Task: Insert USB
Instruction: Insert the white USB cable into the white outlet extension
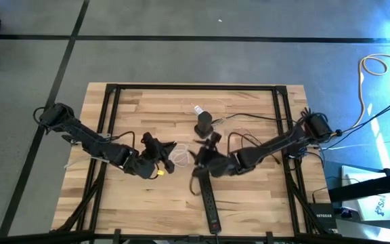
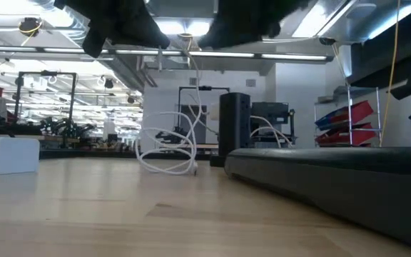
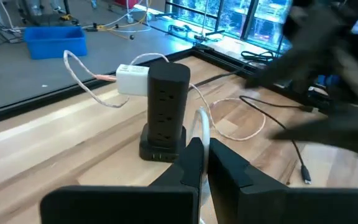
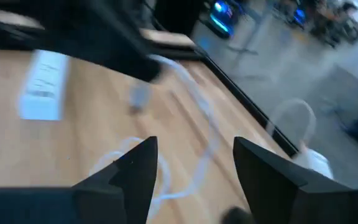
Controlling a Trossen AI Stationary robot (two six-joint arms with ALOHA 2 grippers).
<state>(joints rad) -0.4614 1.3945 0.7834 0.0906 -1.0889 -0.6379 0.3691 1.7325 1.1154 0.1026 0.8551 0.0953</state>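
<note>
Your left gripper [image 3: 199,163] sits nearest the lens in its wrist view, its two dark fingers [image 3: 188,163] pressed together on a loop of white cable [image 3: 202,121] that rises straight out from between them. Just ahead of those fingertips stands the black tower power strip [image 3: 165,106], upright on the wooden table [image 3: 48,168], with a white charger block [image 3: 133,79] plugged into its far side. Past the fingers on the other side, a thin black cord with a plug end [image 3: 305,174] lies flat on the wood.

Your right gripper [image 4: 194,165] holds its fingers [image 4: 135,171] partly apart, with nothing between them. White cable runs on the table beyond that gap, and a white block [image 4: 44,84] lies further out.

From above, both grippers are close together mid-table, near the flat black power strip [image 1: 210,200].
</note>
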